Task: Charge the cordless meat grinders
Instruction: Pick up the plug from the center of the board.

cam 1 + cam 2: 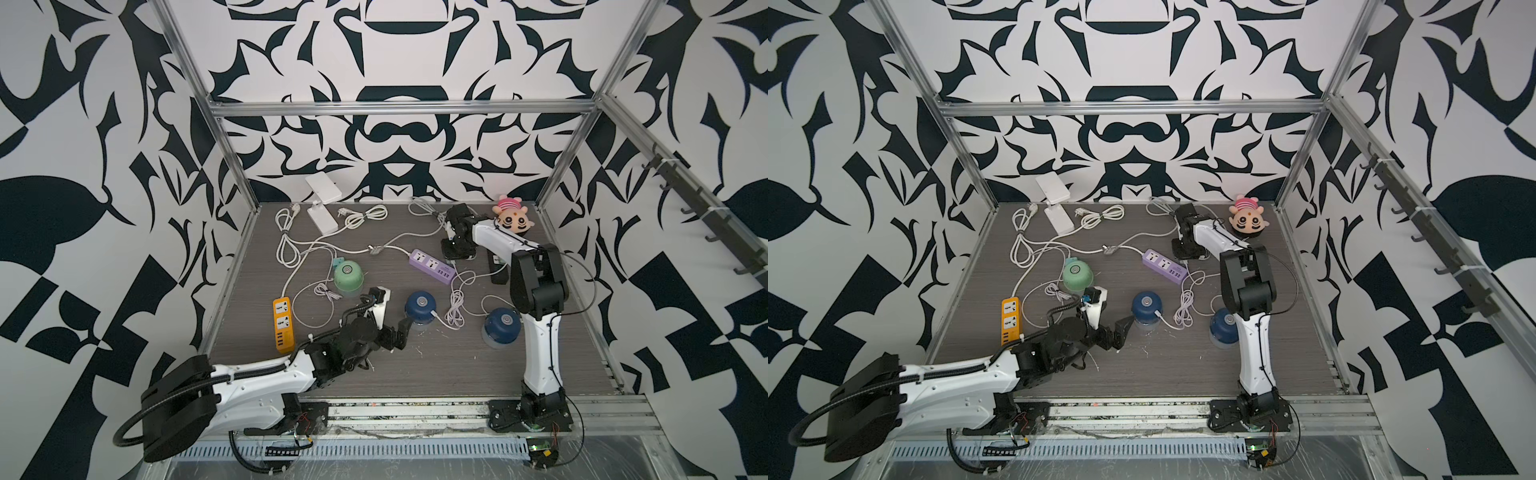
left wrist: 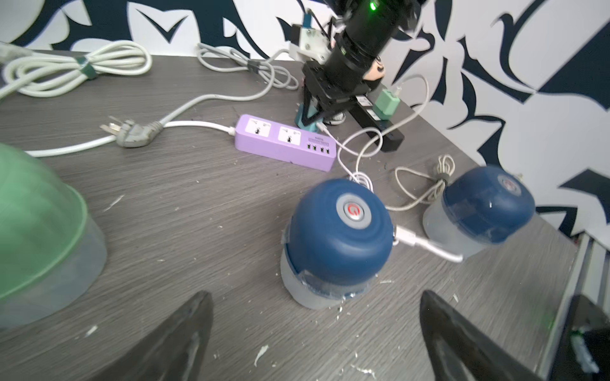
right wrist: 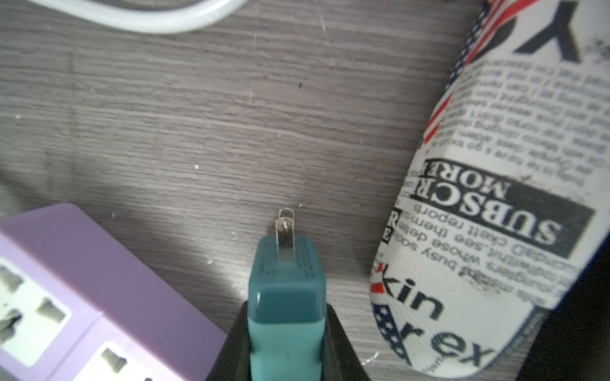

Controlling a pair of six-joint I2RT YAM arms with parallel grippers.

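Three cordless meat grinders stand on the table: a mint green one [image 1: 348,277] and two navy ones [image 1: 420,306] [image 1: 501,324]. A white cable [image 2: 416,239] is plugged into the side of the middle navy grinder [image 2: 336,237], and its round top button glows red. My left gripper [image 2: 313,330] is open just in front of that grinder, with nothing between its fingers. My right gripper [image 3: 285,330] is shut on a teal charger adapter [image 3: 285,297], prongs pointing out, beside the purple power strip [image 3: 49,297] at the back right.
An orange power strip [image 1: 283,324] lies at the left and a black one [image 1: 498,270] at the right, with a green adapter [image 2: 388,104] in it. White cables are coiled across the back. A pink plush toy [image 1: 513,218] sits in the back right corner. A newspaper-print object [image 3: 495,198] lies next to the right gripper.
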